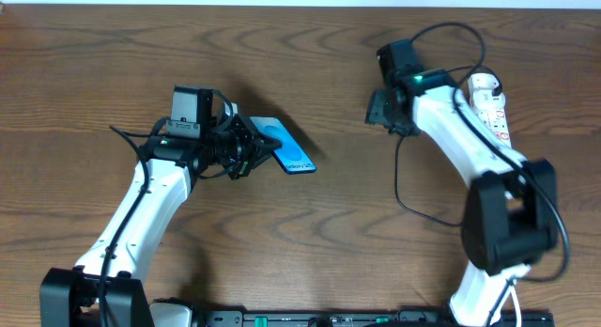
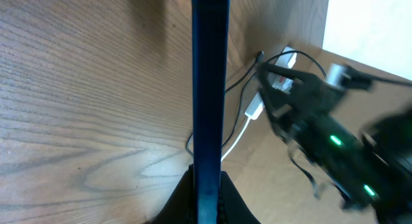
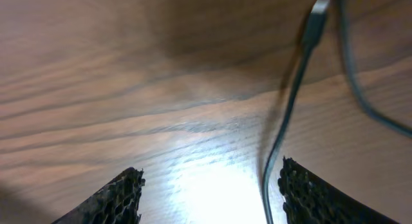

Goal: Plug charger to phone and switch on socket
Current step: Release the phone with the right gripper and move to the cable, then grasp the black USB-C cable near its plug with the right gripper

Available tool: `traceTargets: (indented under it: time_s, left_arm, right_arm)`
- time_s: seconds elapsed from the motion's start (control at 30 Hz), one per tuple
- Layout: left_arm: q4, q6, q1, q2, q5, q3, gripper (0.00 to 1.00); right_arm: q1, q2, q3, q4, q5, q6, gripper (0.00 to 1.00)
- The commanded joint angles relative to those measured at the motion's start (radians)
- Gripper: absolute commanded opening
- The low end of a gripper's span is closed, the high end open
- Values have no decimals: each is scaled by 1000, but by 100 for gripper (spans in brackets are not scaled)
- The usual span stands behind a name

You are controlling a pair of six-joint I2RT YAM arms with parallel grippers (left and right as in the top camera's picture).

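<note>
At desk (image 1: 94,64) left-centre: my left gripper (image 1: 246,150) is clamped on the phone (image 1: 289,154), fingers closed on its near end. Overhead shows the blue screen angled out to the right of the gripper. In the left wrist view the phone (image 2: 209,89) is edge-on, a thin dark-blue bar running straight up from the left gripper (image 2: 206,192), and the screen isn't readable there. Can't tell whether the phone's far end touches the desk.

Middle: the charger (image 1: 402,191) cable loops over bare wood, coming out from under my right arm.

Right: my right gripper (image 1: 383,109) has its jaws wide apart, holding nothing. The right wrist view shows the right gripper (image 3: 209,192) with both mesh pads (image 3: 116,198) at frame bottom. The charger (image 3: 290,108) cable runs between them, closer to the right-hand pad, with the plug tip (image 3: 317,21) at the top, blurred. Can't tell if the cable touches that pad.

The socket (image 1: 490,106) lies far right, partly hidden behind my right arm, switches too small to read. In the left wrist view the socket (image 2: 286,56) and its white cord (image 2: 241,130) show beyond the phone; the right arm beside them is blurred.
</note>
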Motion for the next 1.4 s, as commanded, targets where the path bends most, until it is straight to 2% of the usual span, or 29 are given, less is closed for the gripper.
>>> traceTargets:
  time_s: [0.0, 0.07, 0.23, 0.43, 0.63, 0.67, 0.8, 0.9, 1.13, 1.2, 1.23, 1.27, 1.37]
  left_arm:
    - [7, 13, 3, -9, 34, 14, 7]
    - [7, 13, 3, -9, 34, 14, 7]
    - [7, 13, 3, -9, 14, 14, 7]
    - [7, 13, 3, -9, 14, 14, 7]
    - [6, 13, 3, -9, 15, 14, 7]
    - [6, 13, 3, -9, 15, 14, 7]
    - [6, 13, 3, -9, 15, 14, 8]
    - [6, 13, 3, -9, 15, 14, 7]
    - [-2, 13, 3, -9, 15, 14, 7]
    - [-5, 13, 3, -9, 15, 14, 7]
    - [-5, 13, 3, -9, 11, 14, 7]
    - [-5, 13, 3, -9, 11, 14, 7]
    - [-5, 13, 3, -9, 12, 14, 7]
  right_arm:
    - [-5, 53, 12, 5, 56, 42, 67]
    - [-5, 70, 12, -4, 151, 103, 75]
    - [-8, 70, 12, -1, 180, 110, 80]
    - [-50, 84, 11, 15, 233, 196, 77]
    - [-48, 148, 7, 21, 211, 196, 66]
    - [-48, 171, 7, 21, 208, 196, 61]
    - [-48, 211, 7, 22, 208, 196, 58]
    - [-48, 212, 7, 21, 170, 196, 44]
    - [-35, 212, 7, 14, 105, 194, 30]
    - [-34, 212, 7, 10, 55, 131, 18]
    - [-34, 212, 7, 9, 5, 60, 5]
    - [-34, 212, 7, 9, -17, 18, 1]
    - [-32, 212, 7, 2, -22, 3, 1]
